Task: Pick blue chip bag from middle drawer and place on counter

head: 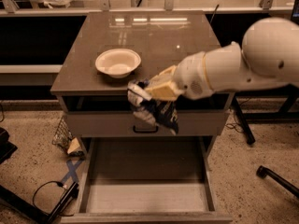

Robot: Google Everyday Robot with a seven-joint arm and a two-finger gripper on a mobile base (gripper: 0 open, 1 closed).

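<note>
One bag in the grip: the pincer is clamped on the upper end of the blue chip bag, which dangles crumpled beneath it in the air, just in front of the 6 o'clock edge of the surface. The bag is out of the middle drawer, whose bare floor lies open well below, at 6 o'clock from the bag. Its lower part hangs across the closed grey drawer front; whether it touches or is only in front, cannot tell. A cream bowl sits on the surface at 10 o'clock from the pincer, near it. The white arm reaches in from 3 o'clock.

Judgement: the pick looks done, the placing not yet.

Risks from here:
- the hanging tail sits below the level of the slab; a push toward 12 o'clock without more height could catch it on the thin edge and drag the foil out of the hold
- slick foil held by one end may slip
- letting go too near 6 o'clock could drop the bag back into the open drawer
- drifting toward 10 o'clock could knock the bowl
</note>
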